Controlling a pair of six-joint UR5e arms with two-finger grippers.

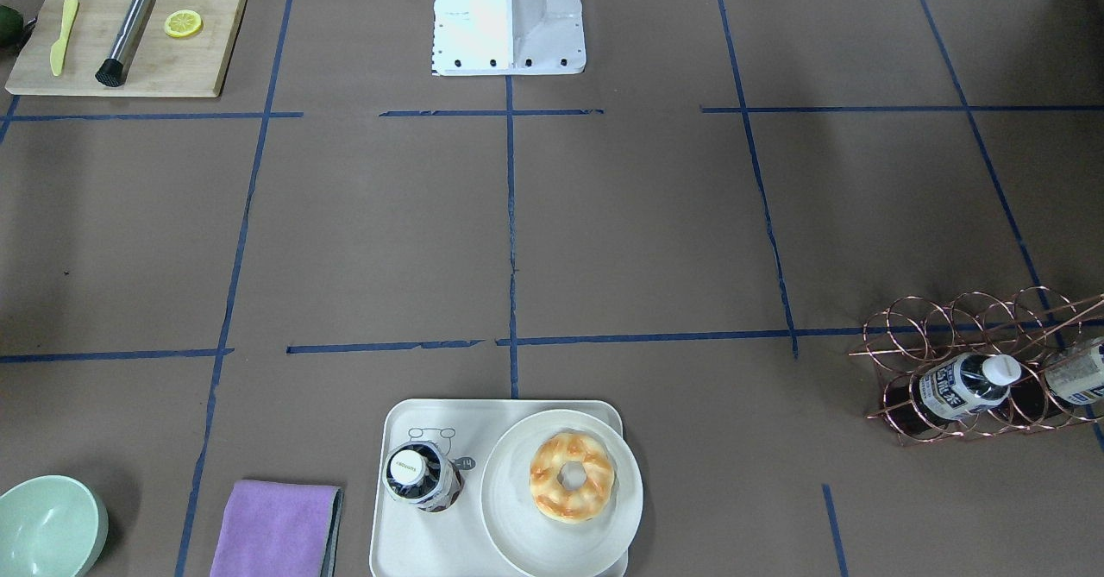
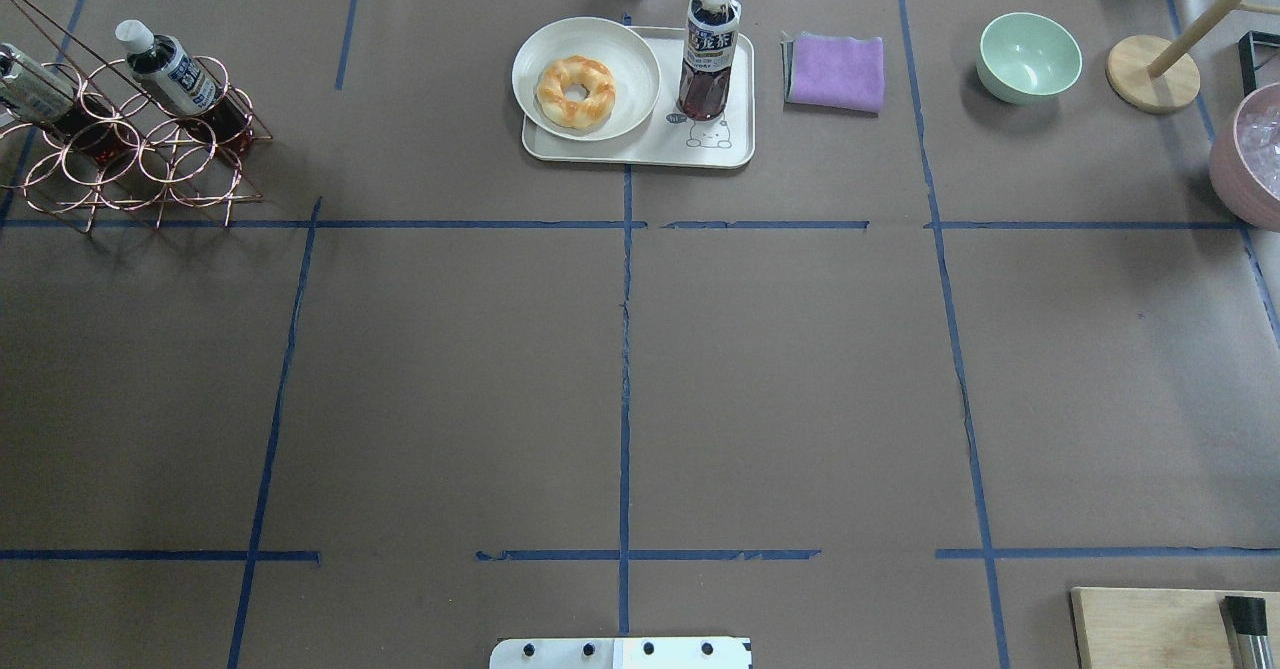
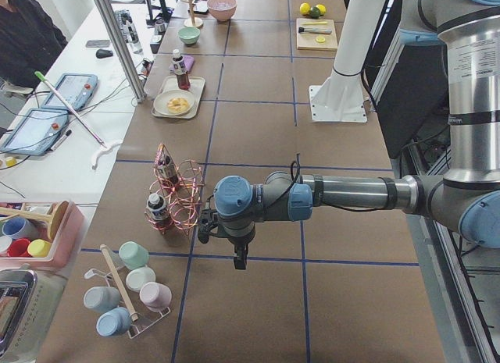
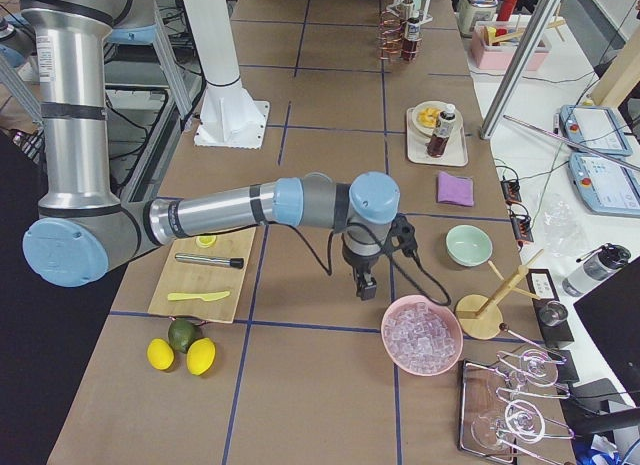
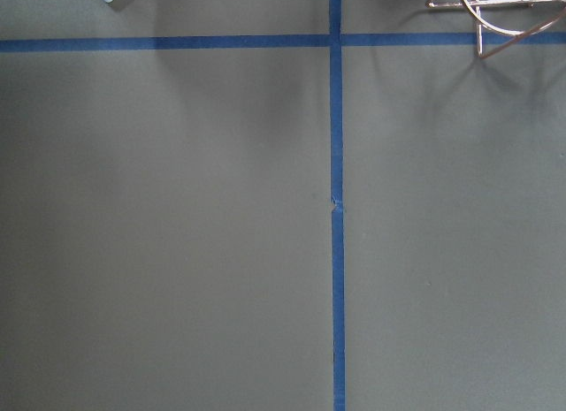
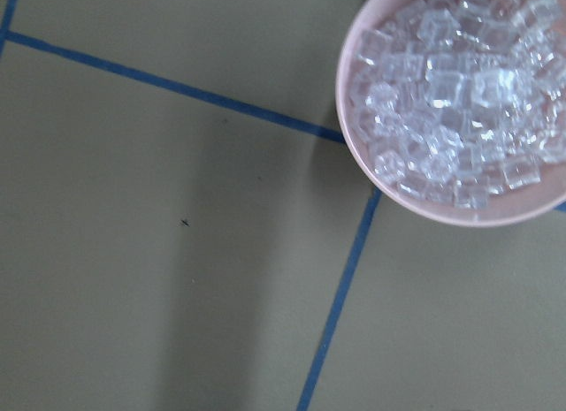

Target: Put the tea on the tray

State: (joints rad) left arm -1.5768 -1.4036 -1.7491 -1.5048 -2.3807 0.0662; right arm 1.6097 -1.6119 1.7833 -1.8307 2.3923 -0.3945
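The tea [image 2: 710,54], a clear bottle of dark liquid with a white cap, stands upright on the cream tray [image 2: 640,152] beside the bear drawing. It also shows in the front view [image 1: 420,473] on the tray [image 1: 431,547]. My left gripper [image 3: 240,261] hangs over bare table near the copper rack, far from the tray, and shows only in the left side view. My right gripper [image 4: 367,288] hangs near the pink ice bowl and shows only in the right side view. Both are open. Neither holds anything that I can see.
A round plate [image 2: 585,77] with a doughnut [image 2: 575,91] sits on the tray's other half. A copper wire rack [image 2: 130,164] holds two more bottles [image 2: 165,64]. A purple cloth [image 2: 836,72], green bowl [image 2: 1029,56], pink ice bowl [image 6: 451,110] and cutting board [image 1: 129,38] lie around.
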